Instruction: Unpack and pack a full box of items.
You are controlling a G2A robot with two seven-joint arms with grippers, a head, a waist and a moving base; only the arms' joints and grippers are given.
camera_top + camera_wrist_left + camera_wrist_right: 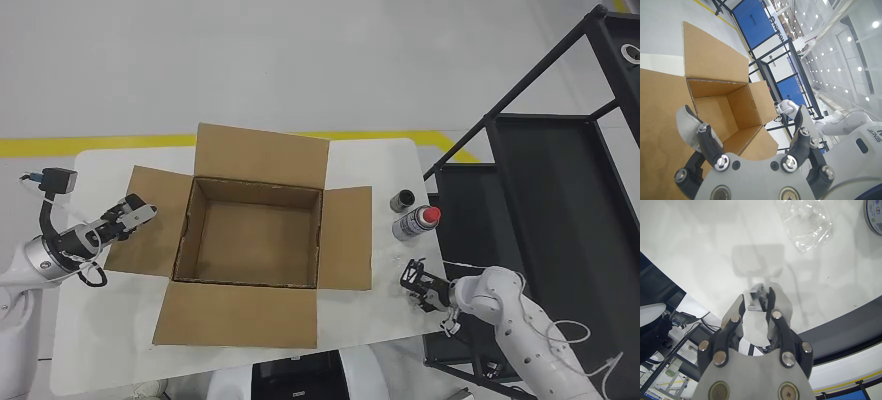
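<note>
At the white table [390, 160] we are closing our right gripper around a small metal part [755, 300], right of the empty open box [255, 185], our left gripper [743, 113] gaping empty opposite.

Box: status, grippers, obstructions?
Left gripper open over flap. Right gripper closing around small metal part. Cardboard box open, flaps spread. Red-capped spray can, dark can beside it.

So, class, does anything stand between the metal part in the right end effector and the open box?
Nothing upright does. Between the right end effector, closing around the metal part, and the box lie only a flat clear bag and the lowered flap. The dark can and red-capped can stand aside.
</note>
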